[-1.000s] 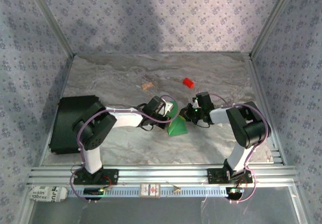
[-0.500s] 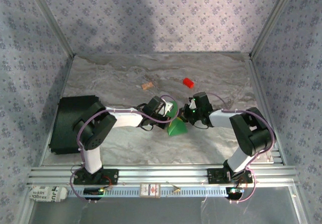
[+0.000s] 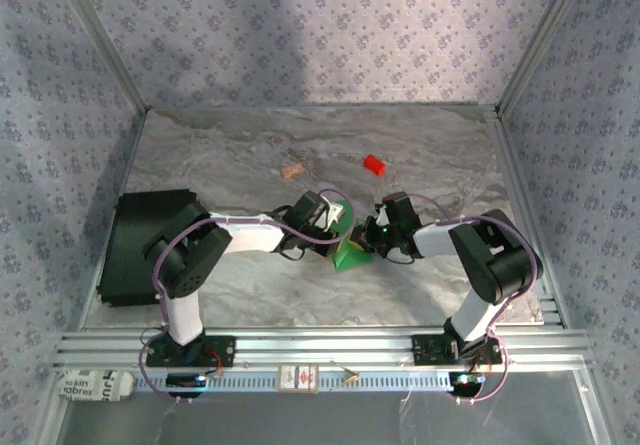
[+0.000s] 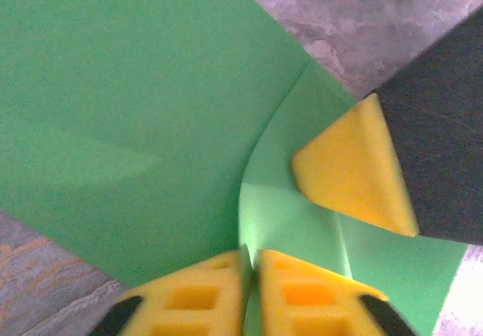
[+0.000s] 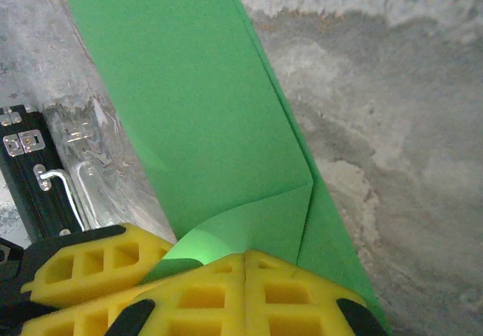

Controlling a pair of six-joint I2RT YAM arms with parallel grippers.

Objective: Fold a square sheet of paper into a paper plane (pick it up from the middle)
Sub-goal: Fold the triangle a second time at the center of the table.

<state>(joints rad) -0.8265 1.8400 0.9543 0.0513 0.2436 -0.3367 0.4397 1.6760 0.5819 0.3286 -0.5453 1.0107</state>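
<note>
**Green paper pinched between yellow fingers**

Green and thin, the sheet of paper (image 3: pixel 352 255) sits in the middle of the grey, stone-look table (image 3: pixel 250 155) in the view from above. It looks like a small pointed tent there. The left gripper (image 3: pixel 338 227) and the right gripper (image 3: pixel 372 237) meet at its top. A small red block (image 3: pixel 374 164) and a tiny tan piece (image 3: pixel 292 171) lie farther back, well apart from it. A flat black thing (image 3: pixel 145 240) lies on the left side.

In the left wrist view, the paper (image 4: pixel 113 109) is smooth with a curved fold. The left gripper (image 4: pixel 247 257) is nearly closed, with the fold in the thin slit. A yellow fingertip (image 4: pixel 347 166) of the other arm presses on the paper.

In the right wrist view, the paper (image 5: pixel 196 102) is a long strip with a sharp crease. The right gripper (image 5: pixel 245 259) is pressed tight together, its tips on a folded corner.
</note>
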